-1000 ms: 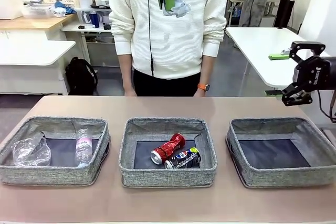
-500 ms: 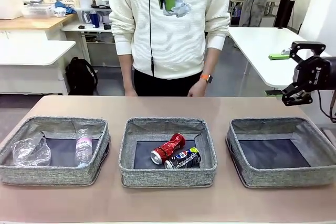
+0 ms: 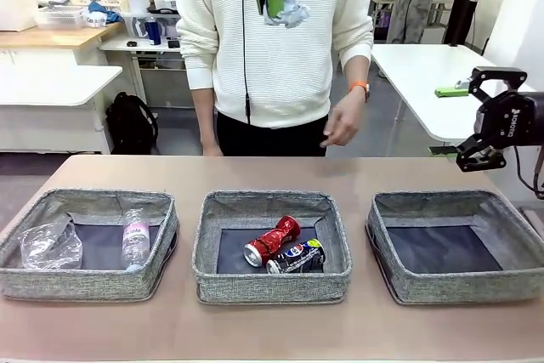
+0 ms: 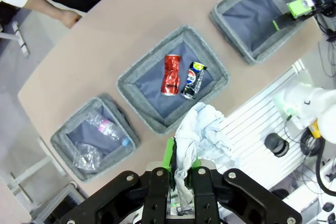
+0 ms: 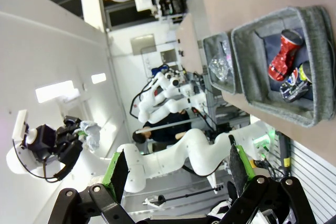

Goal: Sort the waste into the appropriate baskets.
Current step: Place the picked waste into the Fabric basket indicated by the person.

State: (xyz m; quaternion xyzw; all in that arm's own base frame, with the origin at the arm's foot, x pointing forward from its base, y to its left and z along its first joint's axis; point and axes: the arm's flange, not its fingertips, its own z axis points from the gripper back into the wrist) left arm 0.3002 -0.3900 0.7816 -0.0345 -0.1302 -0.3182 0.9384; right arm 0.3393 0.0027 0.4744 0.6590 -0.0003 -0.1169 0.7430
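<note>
Holding the paper ball (image 4: 202, 135) clamped high in my left gripper (image 4: 181, 182), I see the person's hand (image 3: 342, 118) has lifted from the table edge; the right basket (image 3: 456, 291) awaits, right gripper (image 3: 463, 121) parted.

Right-side shallow grey woven-fabric bin (image 3: 459, 246) holds nothing on its dark bottom; open from above. Middle grey bin (image 3: 272, 244): crushed red can (image 3: 272, 240) and dark blue Pepsi can (image 3: 297, 257) crowd the near half. Person's hand (image 3: 343, 121) hangs above the desk's (image 3: 272, 172) far edge.
</note>
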